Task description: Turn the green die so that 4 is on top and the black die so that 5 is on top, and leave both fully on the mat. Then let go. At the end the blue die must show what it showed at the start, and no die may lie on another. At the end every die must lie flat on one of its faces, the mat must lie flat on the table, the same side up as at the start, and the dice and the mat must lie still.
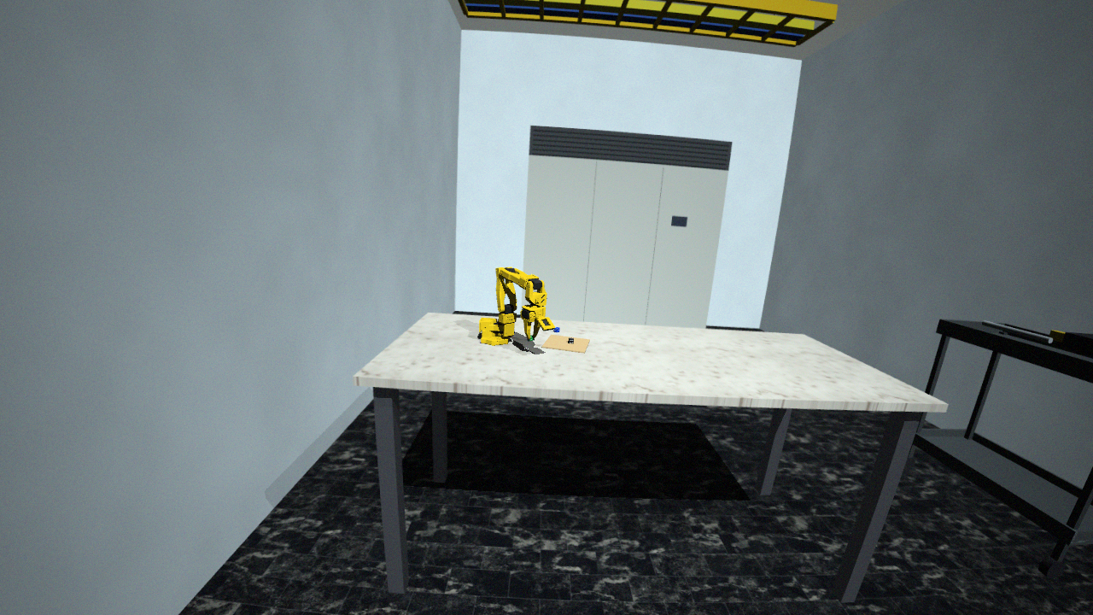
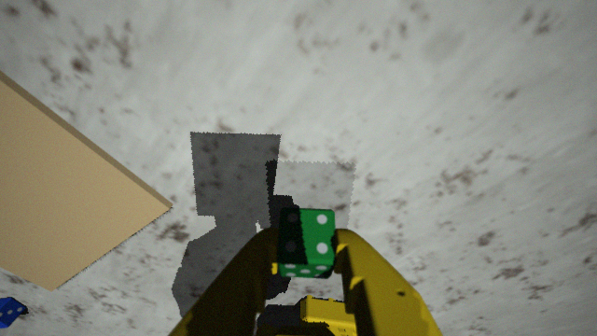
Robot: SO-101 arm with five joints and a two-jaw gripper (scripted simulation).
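Observation:
In the wrist view my gripper [image 2: 305, 245] is shut on the green die [image 2: 306, 243] and holds it above the marble table, off the mat. The die's face toward the camera shows four white pips, partly in shadow. The tan mat [image 2: 61, 187] lies to the left. The blue die [image 2: 10, 311] sits at the bottom left edge, on the table beside the mat. In the exterior view the yellow arm [image 1: 519, 306] stands at the table's far left with the gripper [image 1: 528, 335] just left of the mat [image 1: 566, 343]. The black die [image 1: 569, 338] sits on the mat.
The arm's base [image 1: 495, 330] stands to the left of the mat. A black side table [image 1: 1016, 397] stands at the room's right. The marble table extends far to the right and front of the mat.

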